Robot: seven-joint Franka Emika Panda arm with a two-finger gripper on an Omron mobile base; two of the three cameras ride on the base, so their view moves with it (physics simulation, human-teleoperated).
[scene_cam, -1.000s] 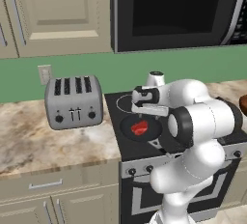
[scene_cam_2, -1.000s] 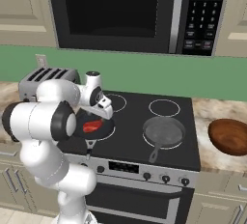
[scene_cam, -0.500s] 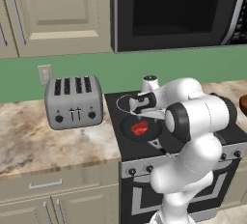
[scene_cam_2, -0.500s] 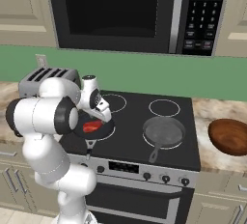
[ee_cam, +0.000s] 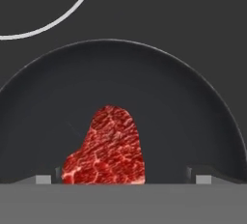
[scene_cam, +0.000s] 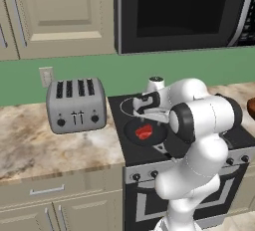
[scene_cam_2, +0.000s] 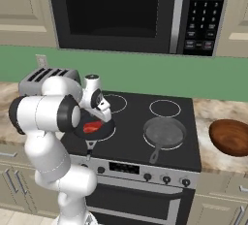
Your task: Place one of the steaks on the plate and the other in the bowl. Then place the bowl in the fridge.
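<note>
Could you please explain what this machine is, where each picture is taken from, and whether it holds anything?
It is a white robot arm on a driving base, at a simulated kitchen stove. Two pictures come from cameras on the base, behind the arm to its left and right; the third looks along the hand. A red steak lies in a black pan. A grey pan sits beside it, a brown bowl and a toaster on the counters. The gripper hovers over the steak, fingers open, holding nothing.

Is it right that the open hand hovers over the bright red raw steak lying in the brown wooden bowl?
Not quite. The bright red raw steak lies in a black frying pan on the stove, as the hand view shows. The open hand does hover over it.
</note>
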